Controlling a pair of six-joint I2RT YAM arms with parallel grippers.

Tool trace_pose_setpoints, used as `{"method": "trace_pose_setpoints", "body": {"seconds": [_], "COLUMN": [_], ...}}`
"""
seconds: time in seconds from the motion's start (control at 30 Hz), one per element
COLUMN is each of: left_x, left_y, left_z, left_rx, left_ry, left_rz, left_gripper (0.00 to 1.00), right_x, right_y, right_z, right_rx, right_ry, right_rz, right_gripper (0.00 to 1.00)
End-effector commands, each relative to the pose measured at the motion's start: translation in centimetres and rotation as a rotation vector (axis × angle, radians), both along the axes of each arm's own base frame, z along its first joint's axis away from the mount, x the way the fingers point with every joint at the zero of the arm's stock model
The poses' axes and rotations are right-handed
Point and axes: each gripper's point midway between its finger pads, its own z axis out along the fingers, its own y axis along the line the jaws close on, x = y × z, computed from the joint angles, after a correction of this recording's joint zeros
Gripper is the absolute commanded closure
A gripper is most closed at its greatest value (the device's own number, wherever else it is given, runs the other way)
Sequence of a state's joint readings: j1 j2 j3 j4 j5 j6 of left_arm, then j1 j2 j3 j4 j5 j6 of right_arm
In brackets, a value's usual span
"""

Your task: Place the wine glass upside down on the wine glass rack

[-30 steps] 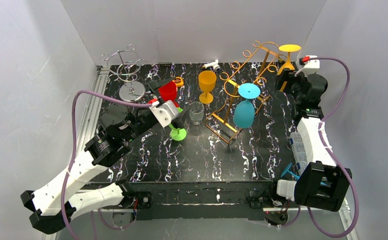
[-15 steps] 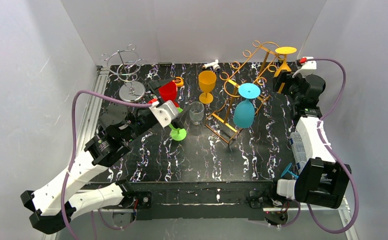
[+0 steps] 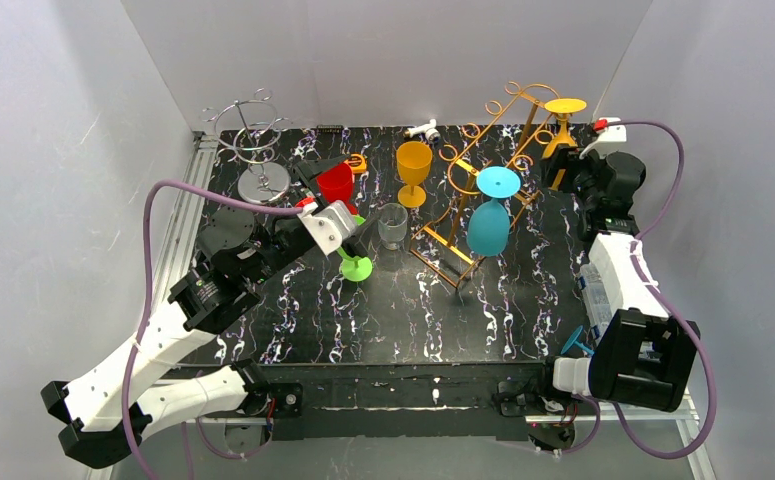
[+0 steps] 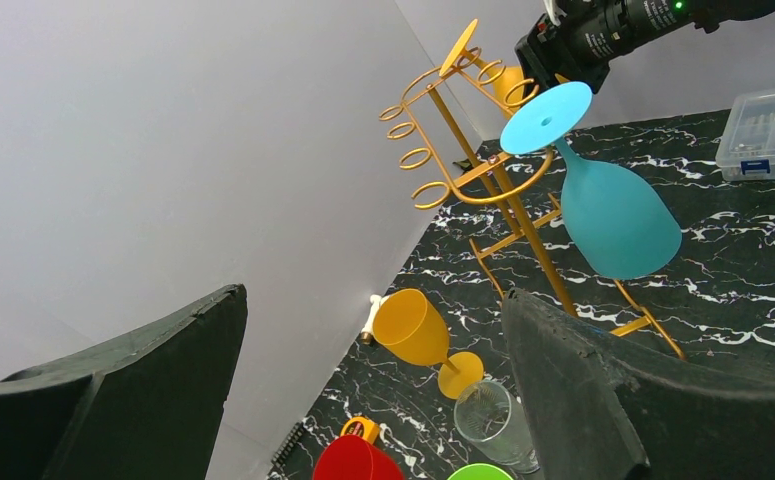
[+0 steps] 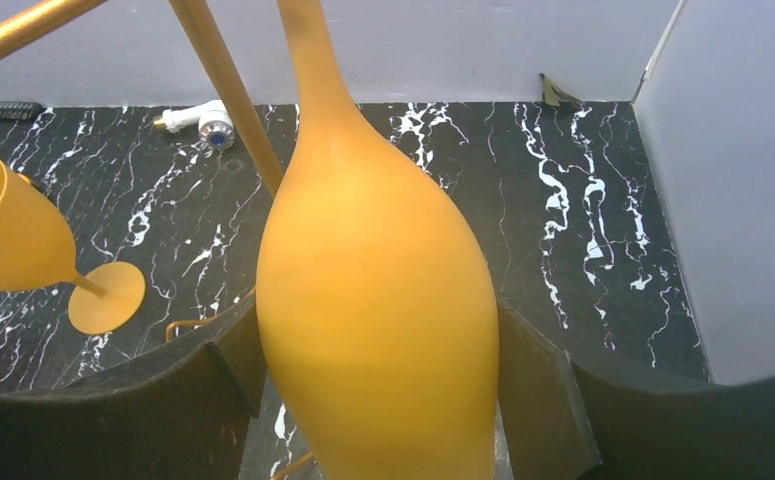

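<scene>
Orange wine glass (image 5: 363, 260) is held upside down in the right hand (image 5: 378, 345) at the far end of the gold rack (image 4: 493, 185) (left hand (image 4: 371, 300) wide open, empty), so the rack could get knocked, or the glass dropped if released before the foot's hooked.

The wine glass (image 5: 378, 310) is opaque yellow-orange with a long bowl. It is upside down, round foot on top and bowl lowest, and the right tool (image 5: 383, 420) clasps the bowl on both sides. It is held above the bench at about 1 o'clock, stem just beside the rack (image 4: 525, 235), an upright gold wire frame with scrolled rings.
</scene>
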State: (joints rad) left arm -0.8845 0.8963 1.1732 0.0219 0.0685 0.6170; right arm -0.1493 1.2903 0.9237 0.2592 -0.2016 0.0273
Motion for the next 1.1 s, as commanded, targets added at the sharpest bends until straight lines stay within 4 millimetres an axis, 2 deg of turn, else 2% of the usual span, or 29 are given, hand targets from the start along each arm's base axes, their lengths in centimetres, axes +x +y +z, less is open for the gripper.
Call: {"method": "trace_pose_setpoints", "body": {"seconds": [0.0,0.2,0.37,0.5,0.9,1.07], "left_x": [-0.2,-0.2,-0.2,-0.2,-0.4,-0.5], "left_y": [0.2,0.2,0.3,0.3,0.6,0.7], "left_z": [0.8,1.0,1.0,1.1,1.1,1.0], "left_rx": [-0.022,-0.024,-0.025,-0.027,-0.033,-0.033], "left_ry": [-0.016,-0.019,-0.02,-0.022,-0.024,-0.023], "left_rz": [-0.008,-0.006,-0.007,-0.006,-0.002,-0.001], "left_gripper": [0.02,0.02,0.02,0.02,0.02,0.02], "right_x": [0.4,0.5,0.4,0.0,-0.3,-2.3], "right_y": [0.6,1.5,2.0,1.8,1.5,0.6], "right_z": [1.0,0.2,-0.5,-0.3,1.1,2.1], "right_rx": [0.005,0.005,0.014,0.016,0.021,0.046], "right_ry": [-0.059,-0.04,-0.016,-0.021,-0.021,0.041], "right_rz": [0.027,0.053,0.061,0.041,0.02,-0.056], "right_gripper": [0.44,0.34,0.21,0.02,0.02,0.02]}}
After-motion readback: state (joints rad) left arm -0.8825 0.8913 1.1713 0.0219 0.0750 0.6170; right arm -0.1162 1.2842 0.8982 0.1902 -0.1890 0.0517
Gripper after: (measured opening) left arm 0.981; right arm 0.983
